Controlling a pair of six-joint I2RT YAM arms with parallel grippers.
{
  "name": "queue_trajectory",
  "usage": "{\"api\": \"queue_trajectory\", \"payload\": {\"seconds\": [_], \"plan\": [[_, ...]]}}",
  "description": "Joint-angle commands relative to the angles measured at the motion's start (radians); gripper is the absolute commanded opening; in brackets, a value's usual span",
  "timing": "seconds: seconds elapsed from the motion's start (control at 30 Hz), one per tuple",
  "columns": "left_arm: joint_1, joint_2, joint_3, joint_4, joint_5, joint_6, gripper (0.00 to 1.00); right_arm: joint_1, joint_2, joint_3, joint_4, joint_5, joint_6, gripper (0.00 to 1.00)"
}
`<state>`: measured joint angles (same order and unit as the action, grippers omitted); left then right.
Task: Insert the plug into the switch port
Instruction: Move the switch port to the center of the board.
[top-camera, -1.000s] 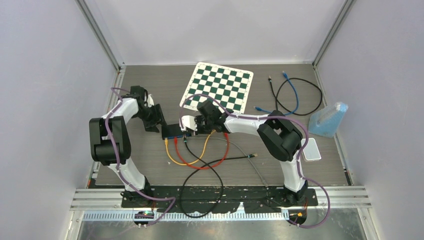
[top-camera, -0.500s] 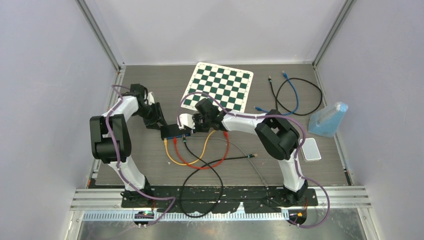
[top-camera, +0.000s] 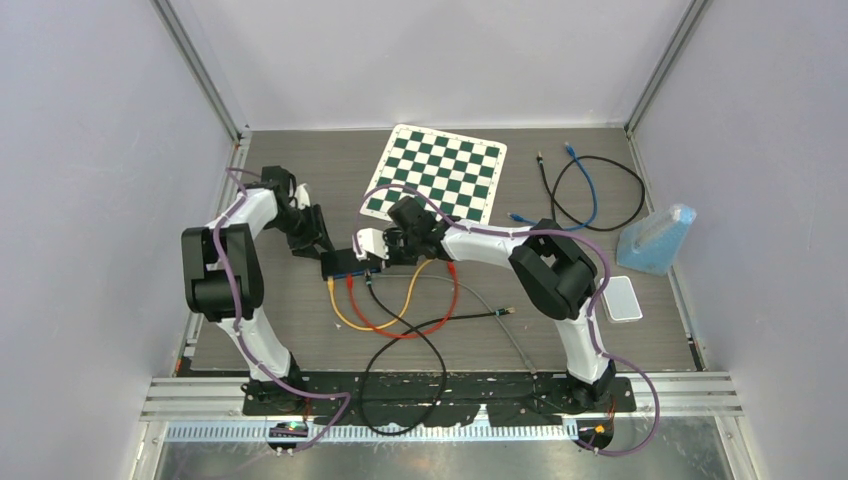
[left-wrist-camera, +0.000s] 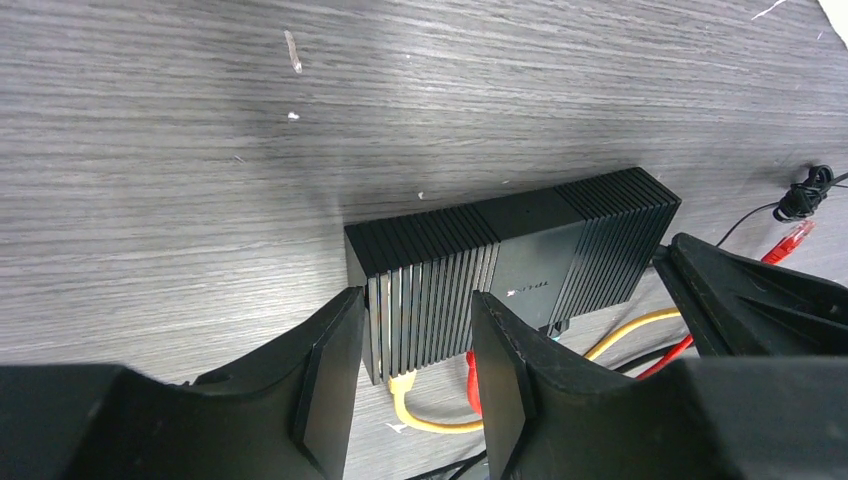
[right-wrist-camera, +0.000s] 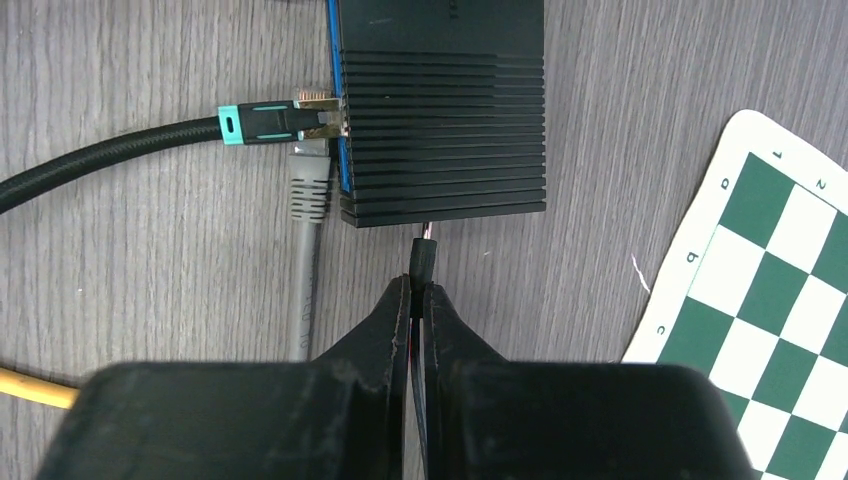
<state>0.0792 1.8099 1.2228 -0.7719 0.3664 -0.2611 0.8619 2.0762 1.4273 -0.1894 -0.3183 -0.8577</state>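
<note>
Table (top-camera: 300, 160) has the chessboard (top-camera: 436, 173) behind the switch (top-camera: 345, 262), not touching it. Your left gripper (left-wrist-camera: 418, 303) is at the switch's left end, jaws roughly half apart with the ribbed casing showing between them. I can't tell whether the pads actually bear on it, so don't count on it as a brace. Your right gripper (right-wrist-camera: 418, 288) is at the switch's right end, pinched fully down on the plug (right-wrist-camera: 424, 258). On the switch's front face, the yellow cable (left-wrist-camera: 402, 392), red cable (left-wrist-camera: 470, 375) and teal-collared black cable (right-wrist-camera: 250, 122) look seated. The grey connector (right-wrist-camera: 308, 190) lies alongside that face and looks unplugged. The plug itself is lined up square to the switch's right end face, tip just at the casing, with a sliver of pin visible. My read: aligned, not seated. What's left is the straight push in, then release.
</note>
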Motion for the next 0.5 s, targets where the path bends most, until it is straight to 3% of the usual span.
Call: {"api": "queue_trajectory", "payload": {"seconds": [0.0, 0.47], "plan": [[0.004, 0.018, 0.065, -0.045, 0.007, 0.036, 0.46, 0.013, -0.002, 0.055, 0.039, -0.053, 0.029, 0.05], [0.004, 0.062, 0.111, -0.089, 0.031, 0.08, 0.43, 0.04, 0.052, 0.15, -0.021, -0.048, 0.032, 0.05]]}}
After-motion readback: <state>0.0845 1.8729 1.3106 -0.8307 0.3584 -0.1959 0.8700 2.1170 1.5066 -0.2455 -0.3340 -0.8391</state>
